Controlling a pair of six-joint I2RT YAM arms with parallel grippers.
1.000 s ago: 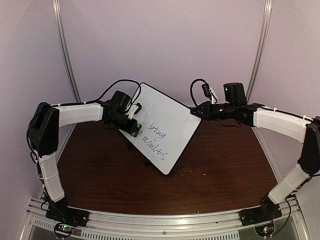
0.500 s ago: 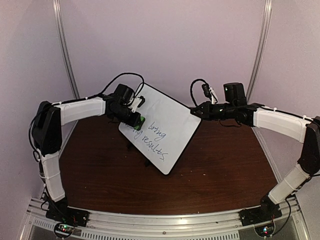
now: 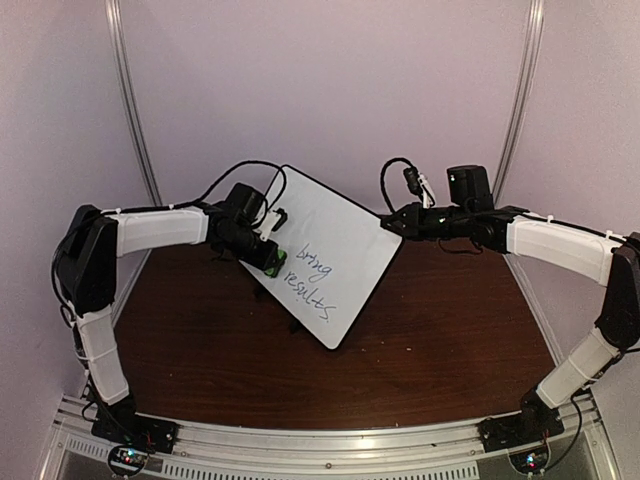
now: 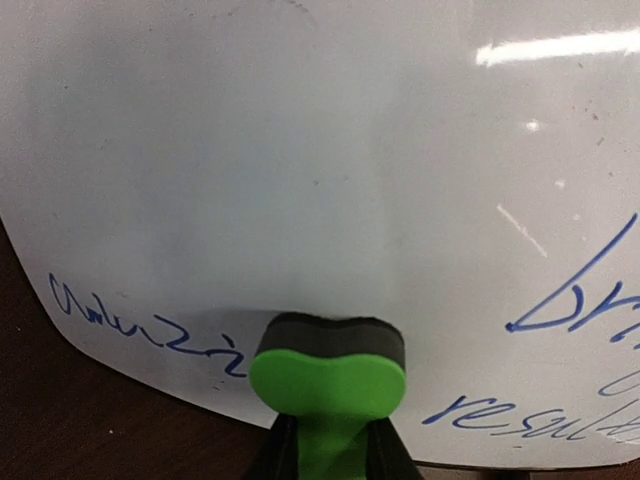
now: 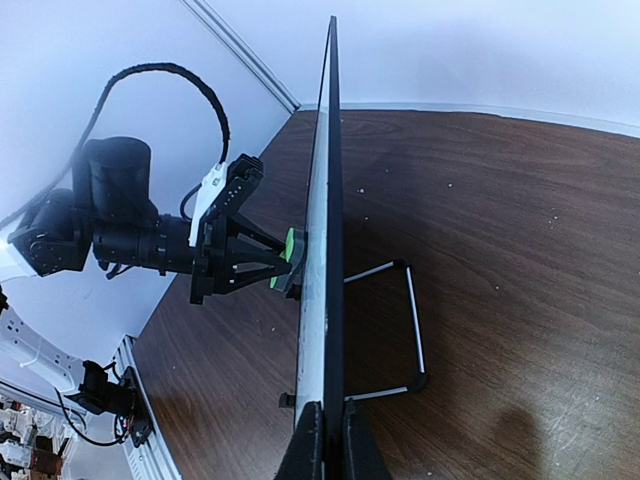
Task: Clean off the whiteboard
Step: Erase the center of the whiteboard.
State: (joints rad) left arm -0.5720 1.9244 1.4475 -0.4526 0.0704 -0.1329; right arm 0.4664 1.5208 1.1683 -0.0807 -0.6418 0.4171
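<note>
The whiteboard [image 3: 335, 235] stands tilted on the brown table, with blue handwriting [image 3: 312, 278] on its lower half. In the left wrist view the whiteboard [image 4: 300, 150] is wiped blank above, and scribbles [image 4: 150, 325] remain along its lower edge. My left gripper [image 3: 270, 257] is shut on a green eraser [image 4: 327, 375], whose dark felt presses against the board's face. My right gripper [image 5: 332, 440] is shut on the whiteboard's edge [image 5: 322, 200] and holds its right corner [image 3: 390, 224]. The right wrist view shows the eraser [image 5: 291, 258] touching the board from the left.
A wire stand [image 5: 410, 330] props the board from behind on the brown table [image 3: 440, 340]. Pale walls with metal rails [image 3: 135, 120] close in the back and sides. A black cable [image 3: 240, 170] loops above the left wrist.
My left gripper slid the eraser up the board, then back down to nearly where it started. The right gripper and the board have not moved.
</note>
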